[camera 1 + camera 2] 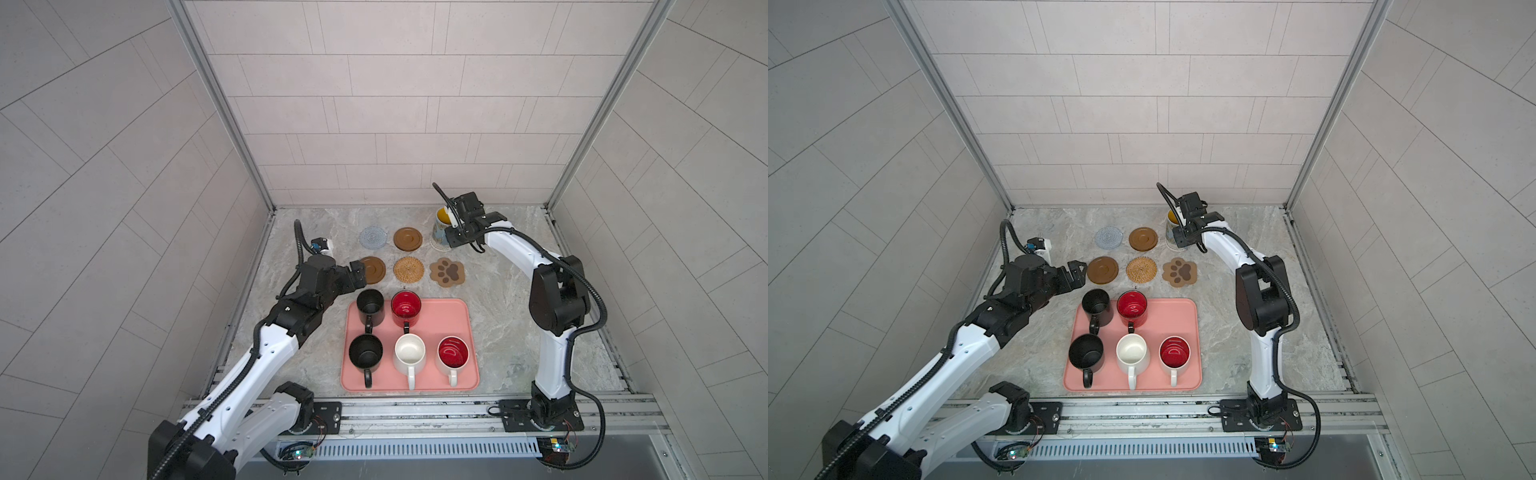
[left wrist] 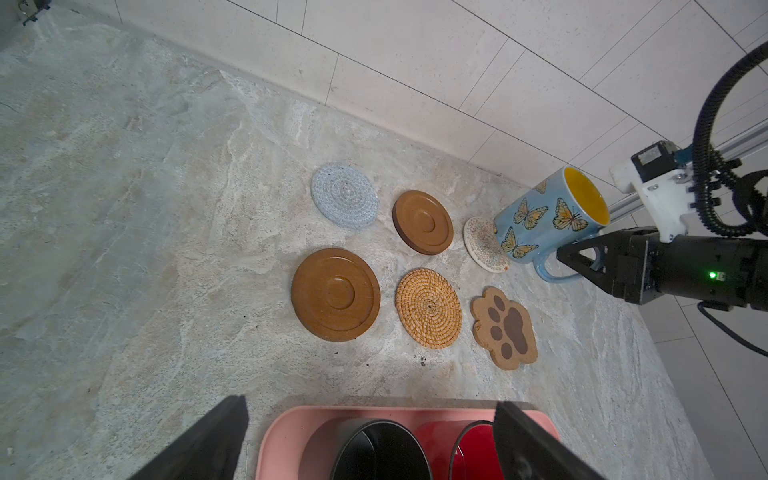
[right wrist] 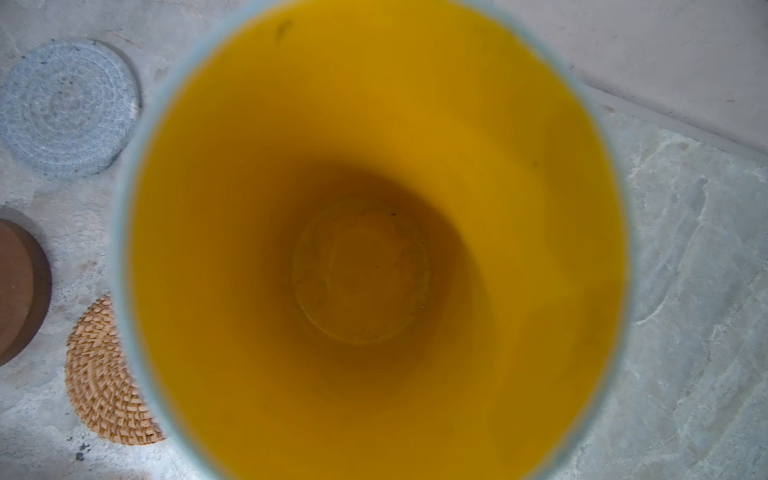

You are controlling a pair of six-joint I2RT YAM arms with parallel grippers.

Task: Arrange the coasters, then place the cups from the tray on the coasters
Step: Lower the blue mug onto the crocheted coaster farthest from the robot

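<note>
Light-blue mug, butterflies outside and yellow within, is caught by its handle in the right gripper, jaws pinched almost together on the loop. It leans, mouth tipped toward that arm, with its base down at the whitish woven coaster on the far right of the back row. Whether it sits flat there I cannot tell. The right wrist view is nearly all yellow interior.

Over to the left gripper: jaws spread wide, nothing in them, hovering just beside the front brown disc and near the tray's far-left corner.

Coasters lie in two rows of three on the marble table. In the back row, the grey-blue woven coaster and the back brown disc sit left of the whitish one. In front, after the brown disc come the tan rattan coaster and the paw-shaped coaster, all bare.

Closer in, the salmon-pink tray carries five cups, handles toward the arms' bases: far black mug, red mug, near black mug, white mug and the white mug with red inside.
</note>
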